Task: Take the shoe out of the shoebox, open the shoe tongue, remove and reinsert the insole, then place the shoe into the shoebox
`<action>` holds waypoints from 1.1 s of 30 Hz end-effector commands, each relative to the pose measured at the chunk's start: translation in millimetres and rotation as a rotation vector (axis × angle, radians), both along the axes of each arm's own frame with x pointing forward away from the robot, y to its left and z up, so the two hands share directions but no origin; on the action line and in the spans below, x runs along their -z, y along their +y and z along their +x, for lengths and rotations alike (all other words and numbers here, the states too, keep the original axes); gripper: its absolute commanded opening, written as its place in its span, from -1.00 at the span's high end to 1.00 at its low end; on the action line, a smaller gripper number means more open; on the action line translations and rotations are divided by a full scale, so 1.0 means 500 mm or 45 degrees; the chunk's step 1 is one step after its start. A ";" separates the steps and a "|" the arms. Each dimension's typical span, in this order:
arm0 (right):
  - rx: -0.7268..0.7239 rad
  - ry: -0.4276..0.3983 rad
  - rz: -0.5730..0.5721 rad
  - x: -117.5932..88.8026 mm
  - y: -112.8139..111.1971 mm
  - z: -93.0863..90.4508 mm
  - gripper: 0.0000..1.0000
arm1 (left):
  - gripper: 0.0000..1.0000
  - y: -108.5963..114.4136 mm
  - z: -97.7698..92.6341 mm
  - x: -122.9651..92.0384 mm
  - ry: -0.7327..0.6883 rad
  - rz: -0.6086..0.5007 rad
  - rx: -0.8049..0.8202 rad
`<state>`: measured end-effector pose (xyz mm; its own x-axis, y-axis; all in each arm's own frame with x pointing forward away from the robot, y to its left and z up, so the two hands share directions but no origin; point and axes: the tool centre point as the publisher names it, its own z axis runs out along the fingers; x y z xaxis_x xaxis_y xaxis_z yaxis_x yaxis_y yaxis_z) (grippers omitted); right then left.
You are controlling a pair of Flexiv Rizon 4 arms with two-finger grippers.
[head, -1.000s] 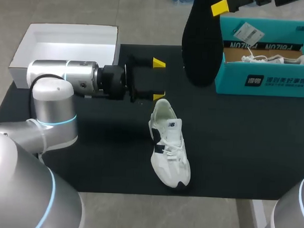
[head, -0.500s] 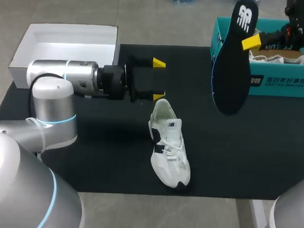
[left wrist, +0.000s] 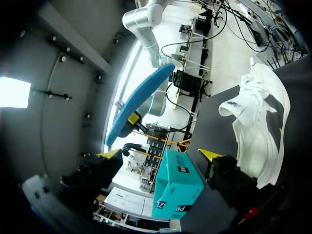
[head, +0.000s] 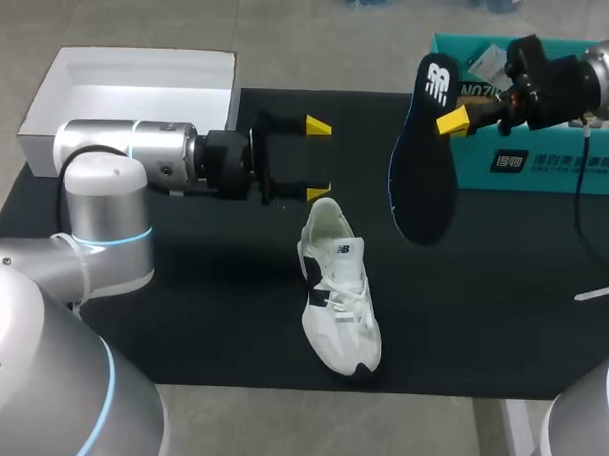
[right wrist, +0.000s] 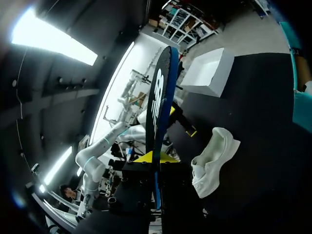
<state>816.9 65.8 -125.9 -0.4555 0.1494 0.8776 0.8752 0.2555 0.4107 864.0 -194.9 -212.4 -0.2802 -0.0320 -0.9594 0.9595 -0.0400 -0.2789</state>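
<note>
Head view, right hand (head: 445, 121) pinching black insole (head: 422, 187)

A white logo is showing at the twelve o'clock end of the black insole (head: 424, 167) in the head view, and the same mark is running along the insole (right wrist: 158, 112) in the right wrist view. The teal shoebox (head: 546, 181), sitting at two o'clock on the table (head: 231, 326), is carrying three pieces of print. These are a dark panel of white characters on its near wall, dark block lettering along an inner flap, and a white printed tag too small to make out. A small dark logo is sitting on the tongue of the white shoe (head: 338, 289). In the left wrist view the shoebox (left wrist: 178, 187) is showing a small dark label and large dark letters, and the shoe (left wrist: 258, 131) is showing a printed tongue tag.
</note>
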 end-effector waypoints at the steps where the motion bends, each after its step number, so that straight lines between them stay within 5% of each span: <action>1: -0.143 0.075 0.071 0.040 0.020 0.059 1.00 | -1.00 -0.003 -0.001 0.002 -0.002 -0.002 -0.005; 12: -0.217 0.193 0.032 0.122 0.071 0.122 1.00 | -1.00 -0.003 -0.001 0.002 -0.002 -0.002 -0.005; 23: -0.328 0.224 0.032 0.129 0.168 0.131 1.00 | -1.00 0.000 -0.002 -0.002 -0.108 0.015 -0.042; 33: -0.341 0.233 0.050 0.134 0.194 0.134 1.00 | -1.00 -0.009 -0.004 -0.012 -0.178 0.020 -0.063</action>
